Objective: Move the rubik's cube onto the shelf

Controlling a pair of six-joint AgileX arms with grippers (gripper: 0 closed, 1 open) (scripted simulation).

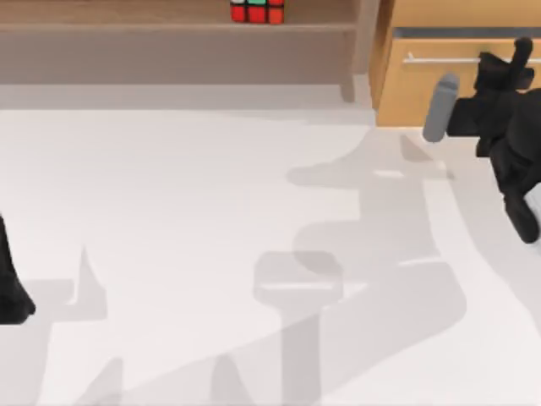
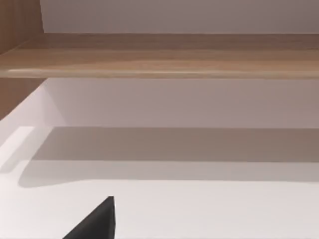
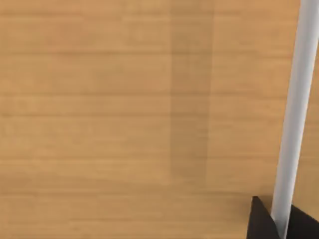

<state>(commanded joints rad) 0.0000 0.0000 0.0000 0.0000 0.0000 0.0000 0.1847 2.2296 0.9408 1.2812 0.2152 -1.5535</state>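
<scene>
The rubik's cube (image 1: 258,10) rests on the shelf (image 1: 127,25), a long light-brown board along the back of the table, with its red face toward me. My right gripper (image 1: 517,52) is far to the cube's right, at the orange-wood drawer (image 1: 423,85). In the right wrist view the gripper (image 3: 279,221) has a black fingertip (image 3: 259,221) pressed on each side of the thin metal handle (image 3: 296,109), shut on it. My left arm (image 1: 10,288) sits parked at the table's left edge.
An upright side panel (image 1: 365,42) separates the shelf from the drawer. A grey-brown recess (image 1: 169,57) runs under the board. The white tabletop (image 1: 211,211) spreads out in front, crossed by arm shadows. The left wrist view looks at the shelf's front edge (image 2: 164,69).
</scene>
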